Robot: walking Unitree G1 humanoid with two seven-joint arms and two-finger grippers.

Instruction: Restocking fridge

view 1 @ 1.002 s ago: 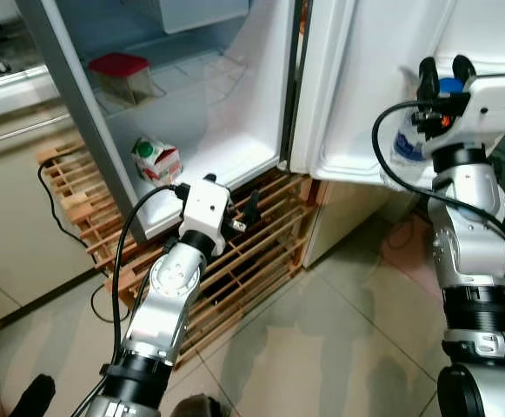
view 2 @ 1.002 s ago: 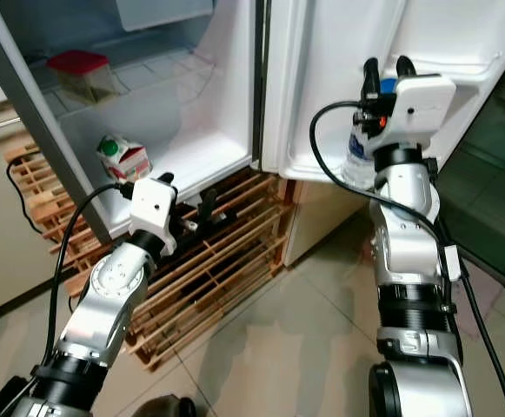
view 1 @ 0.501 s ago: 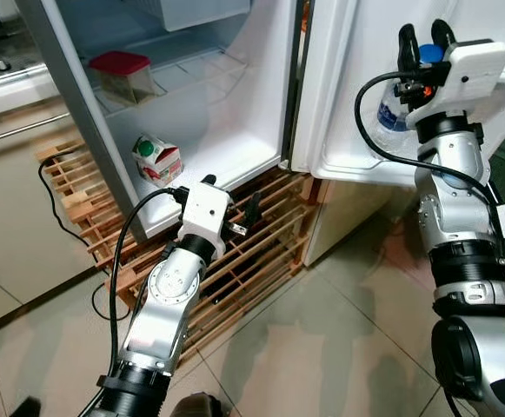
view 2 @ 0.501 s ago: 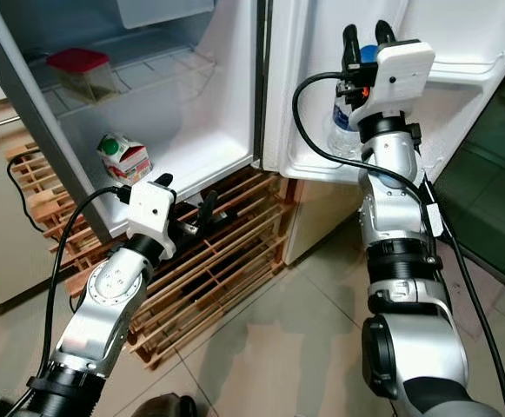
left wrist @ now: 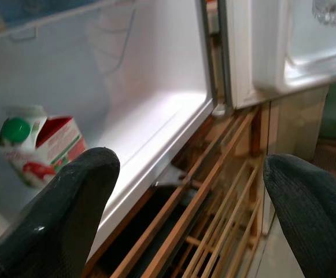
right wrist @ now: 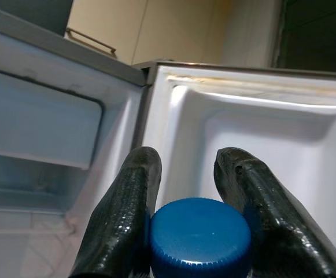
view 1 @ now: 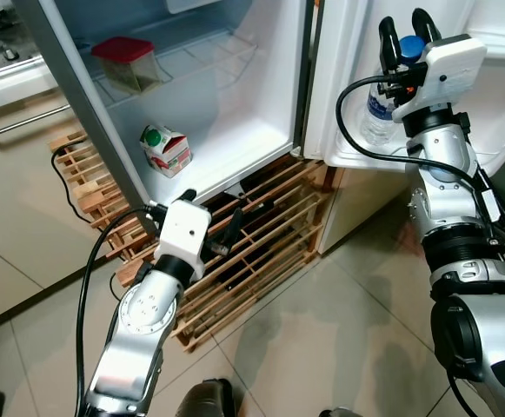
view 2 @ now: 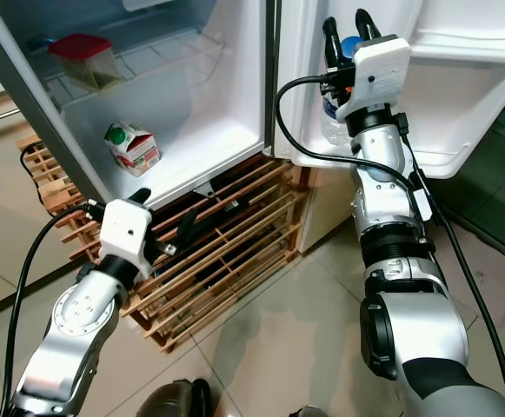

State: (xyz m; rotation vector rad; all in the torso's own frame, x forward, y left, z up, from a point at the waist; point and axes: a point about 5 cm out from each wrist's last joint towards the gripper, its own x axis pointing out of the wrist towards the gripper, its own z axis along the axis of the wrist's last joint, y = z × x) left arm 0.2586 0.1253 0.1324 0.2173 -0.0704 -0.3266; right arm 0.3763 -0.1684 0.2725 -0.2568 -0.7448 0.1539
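Blue-capped water bottle (view 1: 381,111), upper right, clamped at its cap between the right gripper (view 1: 406,35) fingers over the door shelf (view 1: 426,155). Left gripper (view 1: 210,224), fingers apart, lower centre.

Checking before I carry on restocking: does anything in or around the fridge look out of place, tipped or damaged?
The milk carton on the bottom floor of the fridge stands turned at an angle, alone. The right gripper grips the water bottle by its blue cap at the door shelf. Nothing looks spilled or damaged.
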